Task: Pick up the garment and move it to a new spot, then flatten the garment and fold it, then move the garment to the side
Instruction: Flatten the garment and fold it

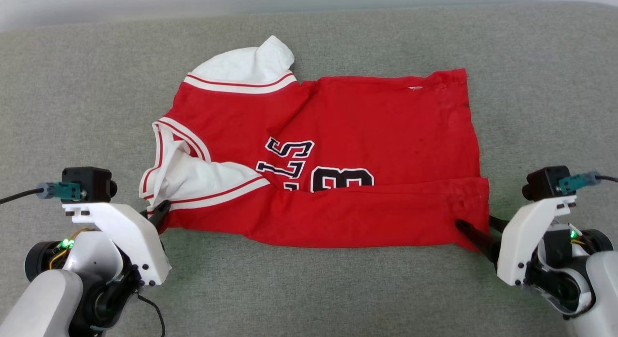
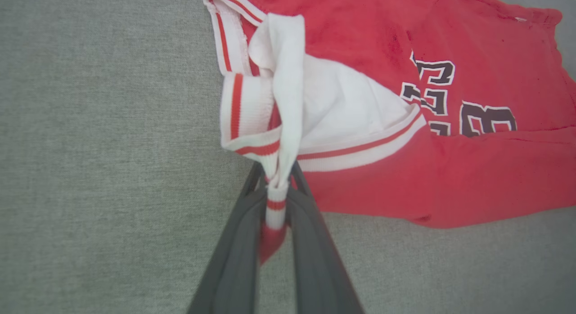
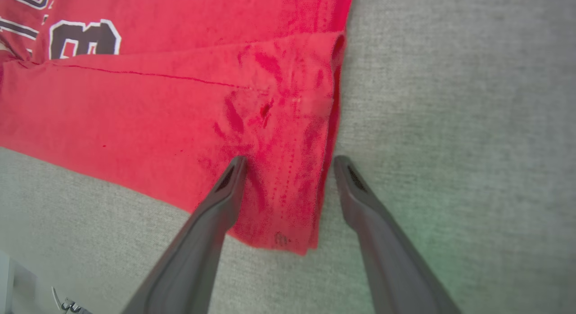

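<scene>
The red jersey (image 1: 367, 115) lies spread across the middle of a grey fabric-covered surface (image 1: 309, 288), well short of its far edge. The neck end is towards the robot's left and the hem (image 1: 475, 134) towards its right. A band of red cloth along the near side is folded up over the body, covering the lower part of the black-and-white print (image 1: 333, 177). The far white sleeve (image 1: 246, 64) lies rumpled towards the surface's far edge, and the near white sleeve (image 1: 203, 177) is bunched at the near-left corner of the jersey.

The left gripper (image 1: 161, 209) is at that near-left corner. In the left wrist view its fingers (image 2: 243, 242) are drawn narrow and clamped on the striped red-and-white trim (image 2: 275, 201) of the near sleeve, a tuft of cloth poking back between them; the sleeve fabric rises in a twisted ridge from the pinch.

The right gripper (image 1: 475, 223) sits at the near-right corner of the jersey with its jaws spread wide. In the right wrist view (image 3: 291, 163) one finger (image 3: 225, 192) rests on the red cloth and the other lies on the grey surface just beside the hem edge, so the corner sits between them, not pinched.
</scene>
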Available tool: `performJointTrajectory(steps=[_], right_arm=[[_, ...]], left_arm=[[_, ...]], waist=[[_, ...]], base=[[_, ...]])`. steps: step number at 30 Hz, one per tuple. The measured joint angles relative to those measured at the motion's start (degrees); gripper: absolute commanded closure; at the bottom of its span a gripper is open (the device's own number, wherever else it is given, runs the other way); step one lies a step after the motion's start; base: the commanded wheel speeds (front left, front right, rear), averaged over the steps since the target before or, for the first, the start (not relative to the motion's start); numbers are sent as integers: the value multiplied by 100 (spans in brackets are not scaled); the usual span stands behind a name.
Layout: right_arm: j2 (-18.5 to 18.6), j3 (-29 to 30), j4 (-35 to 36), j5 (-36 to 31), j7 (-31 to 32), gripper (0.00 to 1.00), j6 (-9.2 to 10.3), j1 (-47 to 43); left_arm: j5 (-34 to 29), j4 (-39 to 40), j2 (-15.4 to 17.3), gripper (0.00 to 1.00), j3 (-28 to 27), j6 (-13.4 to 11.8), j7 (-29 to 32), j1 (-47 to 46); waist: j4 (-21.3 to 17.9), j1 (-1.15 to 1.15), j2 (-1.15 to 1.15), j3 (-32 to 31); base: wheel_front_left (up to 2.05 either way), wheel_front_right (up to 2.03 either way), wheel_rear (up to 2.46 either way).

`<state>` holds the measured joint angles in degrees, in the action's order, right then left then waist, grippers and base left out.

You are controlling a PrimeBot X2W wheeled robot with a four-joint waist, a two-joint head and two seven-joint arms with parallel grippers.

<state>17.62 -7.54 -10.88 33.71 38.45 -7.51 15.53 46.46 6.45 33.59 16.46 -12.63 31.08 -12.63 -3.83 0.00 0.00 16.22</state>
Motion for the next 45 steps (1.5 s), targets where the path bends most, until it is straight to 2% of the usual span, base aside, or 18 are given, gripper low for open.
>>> performJointTrajectory(steps=[4, 5, 6, 7, 14, 21, 27, 33, 34, 35, 36, 37, 42, 45], right_arm=[[-2, -271, -342, 189, 51, 0, 1, 293], [0, -327, -416, 232, 70, 5, 1, 349], [8, -372, -491, 282, 88, 58, 2, 402], [21, -413, -550, 319, 86, 100, 2, 450], [129, -744, -747, 511, -177, 100, 1, 593], [319, -900, -537, 514, -277, 100, 2, 495], [408, -900, -191, 519, -175, 100, 1, -67], [414, -736, -110, 491, -13, 100, 1, -607], [390, -710, -140, 461, -16, 77, 1, -649], [355, -683, -183, 447, -47, 26, 1, -675], [328, -665, -230, 407, -104, 0, 1, -699], [315, -660, -255, 349, -166, 0, 1, -728], [249, -636, -132, 215, -813, 0, 1, -755], [254, -575, 83, 67, -1479, 0, 2, -738]], left_arm=[[-42, -2, -41, 100, 42, 2, -60, -68], [-42, -16, -57, 100, 45, 2, -87, -69], [-41, -37, -81, 100, 48, 5, -102, -70], [-36, -56, -109, 100, 54, 9, -108, -73], [24, -200, -186, 100, 38, 55, -268, -38], [121, -193, -275, 100, -14, 44, -464, 291], [198, 41, -215, 100, -122, -205, -563, 1138], [409, 65, -256, 100, -70, -302, -449, 1701], [487, 21, -322, 100, -51, -298, -417, 1728], [539, -55, -393, 100, -35, -289, -413, 1736], [535, -133, -467, 62, -47, -297, -503, 1733], [523, -213, -510, 0, -51, -300, -556, 1712], [445, -512, -602, 0, -78, -250, -799, 1494], [316, -544, -597, 0, -165, -245, -1048, 1317]], waist=[[93, 0, 0, 104], [112, 0, 0, 117], [130, 0, 0, 124], [145, 0, 0, 126], [155, 0, 0, -55], [125, 0, 0, -451], [82, 0, 0, -996], [82, -1, 0, -1261], [81, -1, 0, -1265], [84, 0, 0, -1264], [87, -1, 0, -1259], [90, -1, 0, -1251], [69, 0, 0, -1207], [14, 0, 0, -1201]], base=[[0, 0, 0], [0, 0, 0], [0, 0, 0], [0, 0, 0], [0, 0, 0], [0, 0, 0], [0, 0, 0], [0, 0, 0], [0, 0, 0], [0, 0, 0], [0, 0, 0], [0, 0, 0], [0, 0, 0], [0, 0, 0]])
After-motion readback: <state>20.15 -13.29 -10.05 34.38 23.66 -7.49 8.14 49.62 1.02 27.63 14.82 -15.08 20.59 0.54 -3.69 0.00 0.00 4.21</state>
